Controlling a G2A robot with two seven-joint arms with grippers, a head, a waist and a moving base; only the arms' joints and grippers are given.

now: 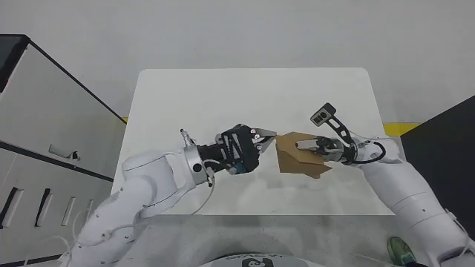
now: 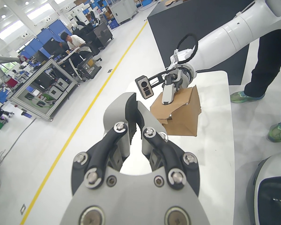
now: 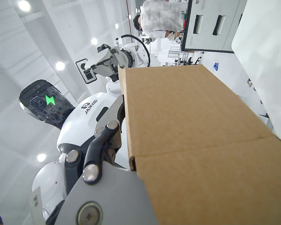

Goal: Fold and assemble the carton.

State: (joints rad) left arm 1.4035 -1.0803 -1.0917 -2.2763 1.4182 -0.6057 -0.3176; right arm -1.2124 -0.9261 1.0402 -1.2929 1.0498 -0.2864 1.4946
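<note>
Carton (image 1: 293, 165), judged light and creasable, is clamped by its top panel in the right gripper (image 1: 300, 146); jaws of the left gripper (image 1: 267, 133) are held together.

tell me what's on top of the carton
One finger of the right end effector lies on top of the carton; the other finger is covered by the cardboard.

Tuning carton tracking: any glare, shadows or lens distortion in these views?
Top view: even light, only a faint shadow beside the carton on the table. Left wrist view: wide-angle bend, the yellow floor line bows. Right wrist view: ceiling lamps glare bright, and the carton blocks much of the scene.
</note>
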